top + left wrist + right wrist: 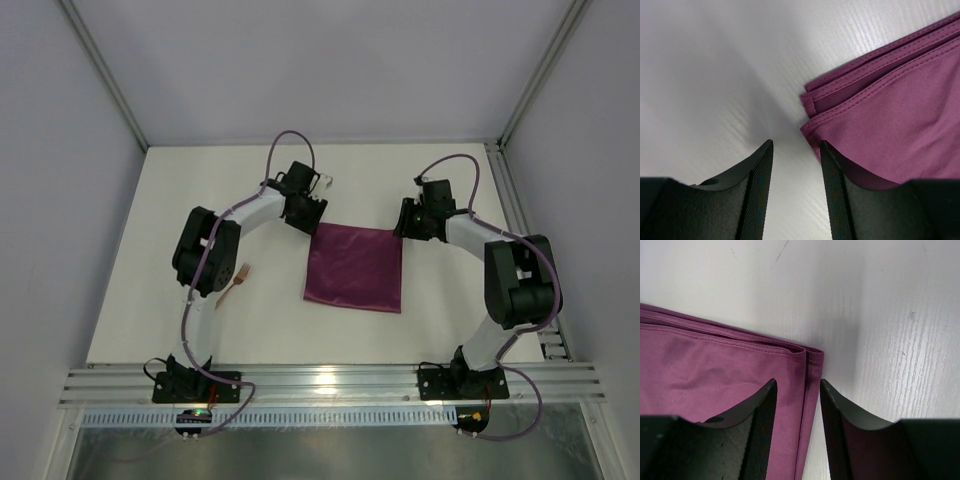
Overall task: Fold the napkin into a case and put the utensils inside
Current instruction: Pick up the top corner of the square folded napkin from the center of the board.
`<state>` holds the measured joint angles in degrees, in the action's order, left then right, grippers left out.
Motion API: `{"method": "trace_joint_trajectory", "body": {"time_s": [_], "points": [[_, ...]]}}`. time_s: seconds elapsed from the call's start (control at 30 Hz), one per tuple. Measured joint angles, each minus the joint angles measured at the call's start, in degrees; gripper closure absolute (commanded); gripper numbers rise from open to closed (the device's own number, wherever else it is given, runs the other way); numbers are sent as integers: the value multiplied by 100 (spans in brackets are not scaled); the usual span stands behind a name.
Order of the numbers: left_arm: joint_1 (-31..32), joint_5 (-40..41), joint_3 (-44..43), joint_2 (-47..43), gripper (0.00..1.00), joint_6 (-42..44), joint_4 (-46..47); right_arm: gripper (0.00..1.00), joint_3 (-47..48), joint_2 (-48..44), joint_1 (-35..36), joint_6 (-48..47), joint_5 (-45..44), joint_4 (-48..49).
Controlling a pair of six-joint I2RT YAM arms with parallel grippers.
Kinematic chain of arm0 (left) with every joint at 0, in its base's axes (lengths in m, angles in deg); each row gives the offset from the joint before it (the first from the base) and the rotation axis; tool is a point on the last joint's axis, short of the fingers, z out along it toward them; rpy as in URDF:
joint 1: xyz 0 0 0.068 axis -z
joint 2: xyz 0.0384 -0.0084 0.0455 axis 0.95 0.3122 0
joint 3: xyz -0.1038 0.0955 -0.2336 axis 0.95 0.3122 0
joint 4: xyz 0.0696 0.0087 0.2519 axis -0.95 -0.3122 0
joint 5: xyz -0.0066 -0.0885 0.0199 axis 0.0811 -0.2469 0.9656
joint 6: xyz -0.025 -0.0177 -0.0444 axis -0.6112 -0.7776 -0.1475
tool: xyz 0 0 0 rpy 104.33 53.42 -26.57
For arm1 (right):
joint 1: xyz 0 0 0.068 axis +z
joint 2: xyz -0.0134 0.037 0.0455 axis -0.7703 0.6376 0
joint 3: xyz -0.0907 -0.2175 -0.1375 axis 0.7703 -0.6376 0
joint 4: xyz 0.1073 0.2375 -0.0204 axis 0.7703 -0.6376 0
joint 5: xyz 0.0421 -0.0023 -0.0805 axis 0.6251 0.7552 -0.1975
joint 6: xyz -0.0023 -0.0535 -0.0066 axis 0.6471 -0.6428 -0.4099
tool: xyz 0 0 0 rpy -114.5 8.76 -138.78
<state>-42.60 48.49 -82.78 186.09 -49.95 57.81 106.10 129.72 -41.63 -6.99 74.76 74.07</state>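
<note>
— Plum cloth, several hemmed layers stacked: the napkin [355,268] lies flat on the surface [250,330], between the two claws. How do they stand?
— Both spread, nothing held. The left claw [796,185] hovers at one far corner. The cloth lies to its right, with the edge just under the right finger [832,200], and the gap between the fingers shows only bare surface.
— And the right claw [796,425]?
— Better placed. The napkin's side edge runs up between its fingers, and the cloth spreads away to its left.
— So for the next fold?
— I'd judge the left claw should shift toward the cloth until the edge sits between its fingers too. Then both go down low, pinch every layer rather than only the top hem, and lift together so the fold comes out square.
— And what is to go inside?
— Only a copper fork [240,275] shows, well apart from the cloth, beside the left arm [205,250].
</note>
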Motion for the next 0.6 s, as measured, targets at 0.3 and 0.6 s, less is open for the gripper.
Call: {"method": "trace_joint_trajectory", "body": {"time_s": [0.3, 0.6], "points": [[2, -321, -107, 72, 64, -109, -7, 56, -74, -256, 0, -2, -59, -17], [2, -424, -348, 264, 76, -109, -22, 55, -127, -256, 0, -4, -61, -59]]}}
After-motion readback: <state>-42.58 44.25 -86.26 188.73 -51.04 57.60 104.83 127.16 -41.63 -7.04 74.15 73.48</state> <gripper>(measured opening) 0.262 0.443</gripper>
